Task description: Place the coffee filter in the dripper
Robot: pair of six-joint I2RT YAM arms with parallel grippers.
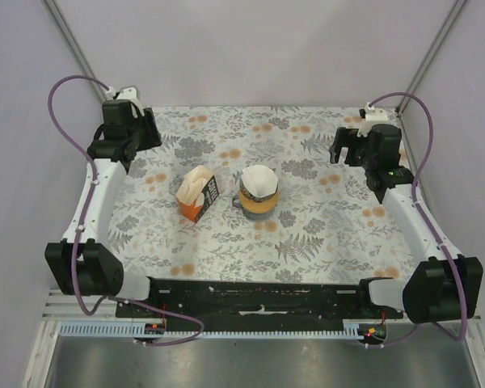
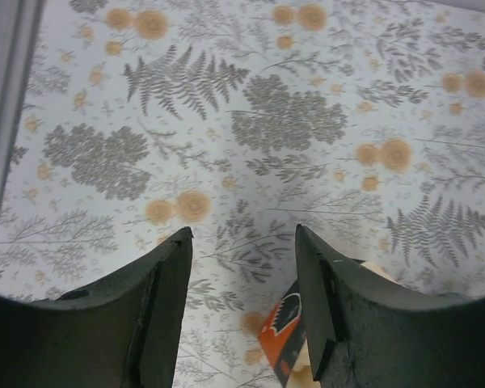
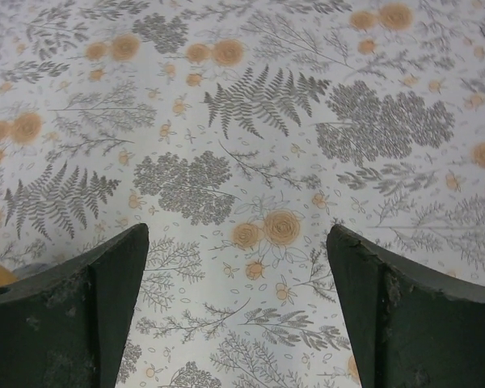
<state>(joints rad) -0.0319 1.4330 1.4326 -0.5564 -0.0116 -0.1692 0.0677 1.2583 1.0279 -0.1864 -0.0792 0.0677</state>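
The cream-white coffee filter [image 1: 259, 179] sits in the top of the dripper [image 1: 258, 204] at the middle of the table, its rounded edge standing above the rim. My left gripper [image 1: 148, 132] [image 2: 242, 234] hangs at the back left, well away from the dripper. It is open, with only tablecloth between its fingers. My right gripper [image 1: 340, 149] [image 3: 238, 230] hovers at the back right, also apart from the dripper, open wide and holding nothing.
An orange and black box [image 1: 198, 195] with pale filters sticking out of it stands just left of the dripper. Its corner [image 2: 284, 322] shows beside the left gripper's right finger. A flower-patterned cloth [image 1: 323, 234] covers the table, and grey walls close in on three sides.
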